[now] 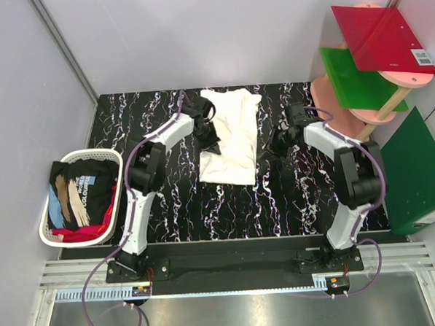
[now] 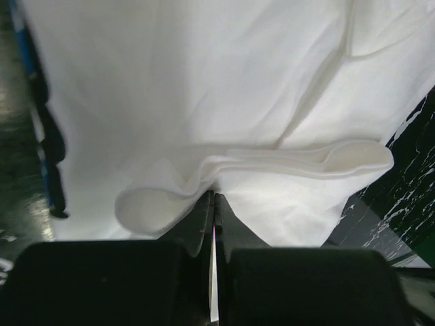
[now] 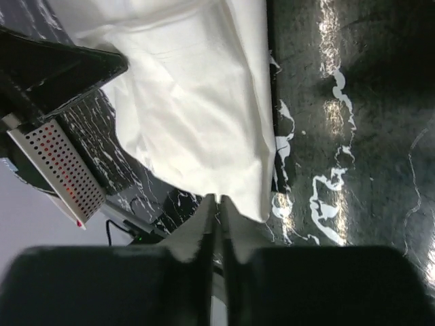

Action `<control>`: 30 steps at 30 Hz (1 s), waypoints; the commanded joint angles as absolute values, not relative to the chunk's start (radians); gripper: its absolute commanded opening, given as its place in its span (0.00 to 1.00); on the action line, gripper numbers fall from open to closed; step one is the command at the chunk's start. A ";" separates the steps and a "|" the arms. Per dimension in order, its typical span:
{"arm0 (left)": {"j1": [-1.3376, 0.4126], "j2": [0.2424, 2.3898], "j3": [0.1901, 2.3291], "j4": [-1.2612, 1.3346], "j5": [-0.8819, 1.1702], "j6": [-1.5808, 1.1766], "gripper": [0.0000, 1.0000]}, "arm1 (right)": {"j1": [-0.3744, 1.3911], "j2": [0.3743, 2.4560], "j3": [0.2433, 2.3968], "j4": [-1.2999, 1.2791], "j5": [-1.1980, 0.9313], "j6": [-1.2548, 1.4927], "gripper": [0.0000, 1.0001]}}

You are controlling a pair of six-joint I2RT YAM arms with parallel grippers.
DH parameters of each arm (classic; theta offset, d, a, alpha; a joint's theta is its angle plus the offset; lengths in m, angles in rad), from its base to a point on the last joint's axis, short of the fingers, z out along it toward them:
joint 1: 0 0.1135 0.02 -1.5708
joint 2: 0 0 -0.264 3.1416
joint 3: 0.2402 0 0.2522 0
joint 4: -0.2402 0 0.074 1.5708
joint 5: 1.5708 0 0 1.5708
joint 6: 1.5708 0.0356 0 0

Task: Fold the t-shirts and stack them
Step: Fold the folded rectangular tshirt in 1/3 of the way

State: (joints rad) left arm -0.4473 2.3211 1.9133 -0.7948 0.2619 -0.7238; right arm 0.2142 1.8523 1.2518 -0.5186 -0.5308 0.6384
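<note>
1. Basket [image 1: 86, 154]: it holds the heaped t-shirts [image 1: 80, 192], with a black one on top. Treat these as waiting; none of them is folded yet.
2. Left gripper [image 1: 209, 138]: it sits to the right of the basket, at the nearer long edge of the white t-shirt [image 1: 234, 140]. Its jaws are shut, with no cloth between them, against a raised fold [image 2: 292, 163] of that cloth. The closed fingers are probably there to smooth the cloth.
3. White t-shirt: it lies further right of the basket, spread lengthwise on the table [image 1: 168, 202] and rumpled at its far end.
4. Right gripper [image 1: 275, 144]: it sits at the shirt edge farthest from the basket. Its jaws are pressed together. The hem reaches the fingertips, but you cannot tell whether any cloth is caught.
5. The 2 boards, red [image 1: 382, 37] and green [image 1: 355, 79], stand farthest from the basket. Leave them alone.
</note>
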 commanded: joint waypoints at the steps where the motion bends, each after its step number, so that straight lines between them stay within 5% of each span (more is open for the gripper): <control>1: -0.390 2.057 1.782 -0.661 0.225 -0.680 0.44 | 0.218 1.665 1.218 -0.534 -0.426 0.557 0.29; 4: -0.357 1.922 1.644 -0.637 0.262 -0.672 0.98 | 0.218 1.621 1.157 -0.535 -0.481 0.574 0.57; 7: -0.345 1.809 1.496 -0.638 0.262 -0.655 0.99 | 0.216 1.609 1.069 -0.525 -0.529 0.609 0.89; 9: -0.339 1.740 1.418 -0.635 0.264 -0.666 0.99 | 0.216 1.601 0.996 -0.496 -0.538 0.643 1.00; 19: -0.345 1.773 1.077 -0.488 0.408 -0.745 0.88 | 0.216 1.755 0.887 -0.312 -0.681 0.770 0.99; 30: -0.377 1.908 1.167 -0.459 0.420 -0.784 0.84 | 0.218 1.885 1.025 -0.255 -0.741 0.807 0.84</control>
